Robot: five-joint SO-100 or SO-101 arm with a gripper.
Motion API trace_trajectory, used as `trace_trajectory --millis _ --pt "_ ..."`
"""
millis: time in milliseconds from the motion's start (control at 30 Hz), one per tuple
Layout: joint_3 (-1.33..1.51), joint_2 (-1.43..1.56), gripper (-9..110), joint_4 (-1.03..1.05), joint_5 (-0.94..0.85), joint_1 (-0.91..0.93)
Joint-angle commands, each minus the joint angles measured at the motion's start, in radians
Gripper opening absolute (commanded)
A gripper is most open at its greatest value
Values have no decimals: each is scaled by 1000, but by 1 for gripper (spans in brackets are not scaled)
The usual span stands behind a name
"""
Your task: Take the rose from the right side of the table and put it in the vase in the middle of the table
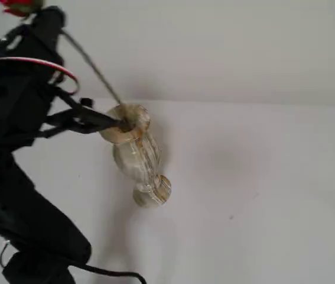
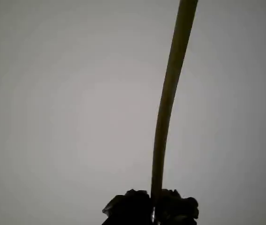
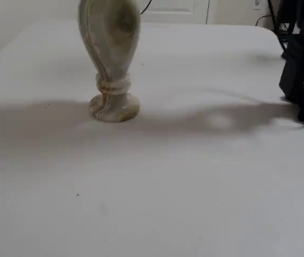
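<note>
The vase (image 1: 136,155) stands on the white table (image 1: 262,177). Its mouth faces up in a fixed view, and its top is cut off in the other fixed view (image 3: 109,48). The red rose (image 1: 22,6) is held high at the top left. Its thin stem slants down to the vase's mouth, where the lower end meets the rim. My gripper (image 1: 61,29) is shut on the stem near its lower end. In the wrist view the stem (image 2: 168,103) runs up from between my dark fingertips, where the gripper (image 2: 154,208) grips it. There the bloom and vase are out of view.
The black arm (image 1: 19,177) with its red cable fills the left side of a fixed view, and a dark part of it reaches to the vase's mouth. The arm's base (image 3: 302,64) stands at the right edge of the other fixed view. A wall lies behind the table.
</note>
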Motion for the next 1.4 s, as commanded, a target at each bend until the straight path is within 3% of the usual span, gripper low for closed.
trace_trajectory --millis 0,800,1367 --pt "-31 -5 0 0 11 -63" --pt "-31 -258 0 -38 121 67" --pt "-31 -216 33 80 107 72"
